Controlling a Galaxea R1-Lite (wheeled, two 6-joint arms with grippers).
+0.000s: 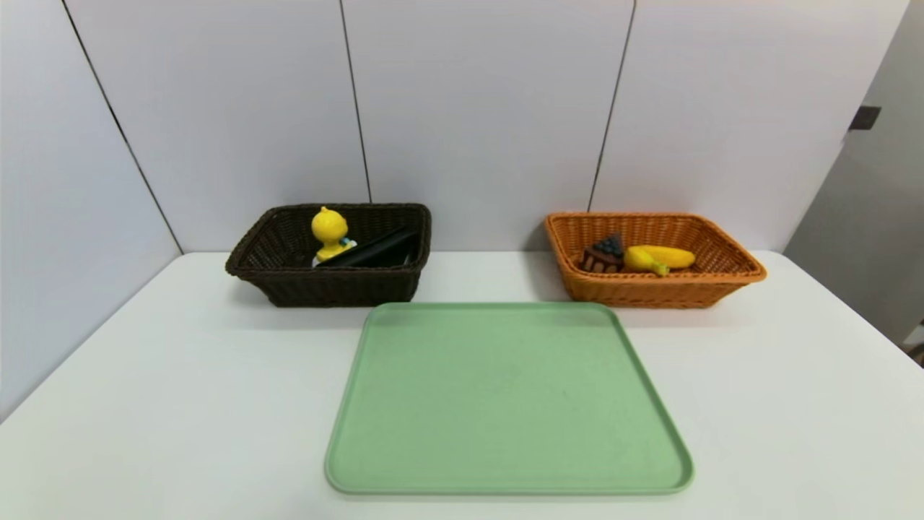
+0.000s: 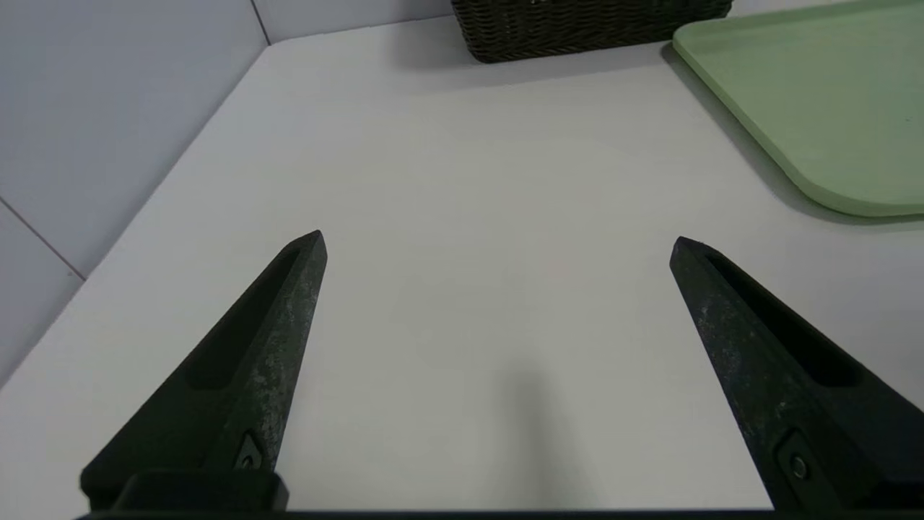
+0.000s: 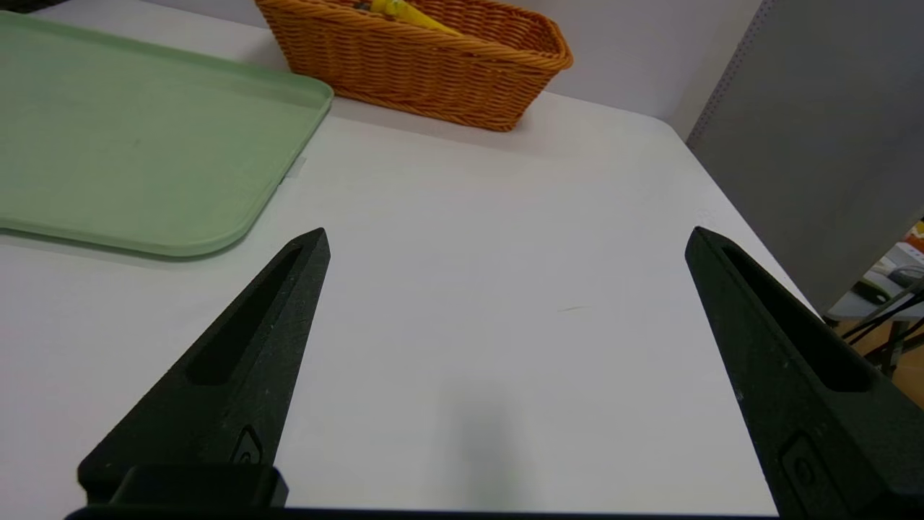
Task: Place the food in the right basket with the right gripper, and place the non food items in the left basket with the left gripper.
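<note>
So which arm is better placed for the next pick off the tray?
Neither: the green tray holds nothing; left gripper and right gripper hang open over bare table.

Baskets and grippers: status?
Left gripper, right gripper open, empty. Yellow banana, chocolate cake wedge in orange woven basket. Yellow duck toy in dark brown woven basket. No obstruction.

The head view looks forward and down at the table point(image 1: 144, 404), tray point(image 1: 505, 397) at 6 o'clock. Each wrist view looks low and level, close over the tabletop; all three share the tray point(image 2: 830, 108) point(image 3: 108, 144).
</note>
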